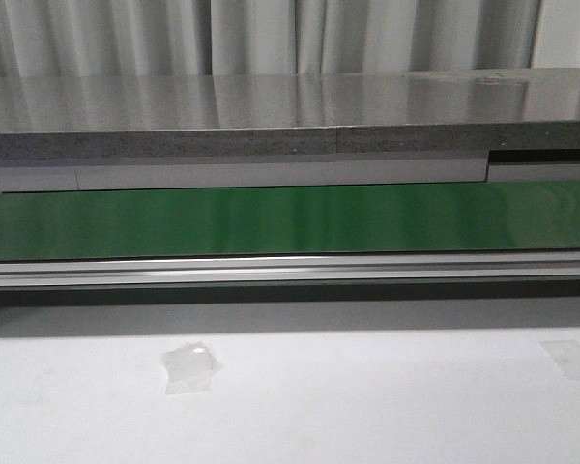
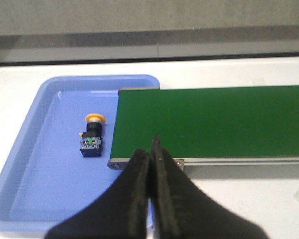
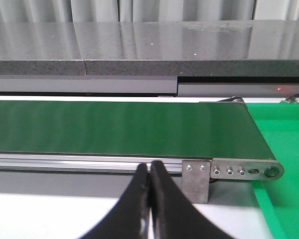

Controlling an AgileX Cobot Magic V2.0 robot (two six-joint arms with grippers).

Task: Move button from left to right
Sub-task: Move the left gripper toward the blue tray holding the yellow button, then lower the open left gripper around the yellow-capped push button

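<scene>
**Button lies in the blue tray at the belt's end**

Grey curtains back the front view, where a green conveyor belt (image 1: pixel 290 220) crosses above the white desk (image 1: pixel 367 406), which carries a scrap of clear tape (image 1: pixel 189 367).

From the left wrist, the left end effector (image 2: pixel 152 149) is clenched and empty. The button (image 2: pixel 92 134) lies on its side in the blue tray (image 2: pixel 35 174), just beside the belt's end, long axis running along that end, yellow head away from the camera.

From the right wrist, the right end effector (image 3: pixel 148 172) is clenched, empty, before the belt's other end and a green mat (image 3: pixel 284 139).

Left gripper (image 2: pixel 152 149) jaws pressed together, empty; right gripper (image 3: pixel 149 172) jaws likewise together, empty
</scene>
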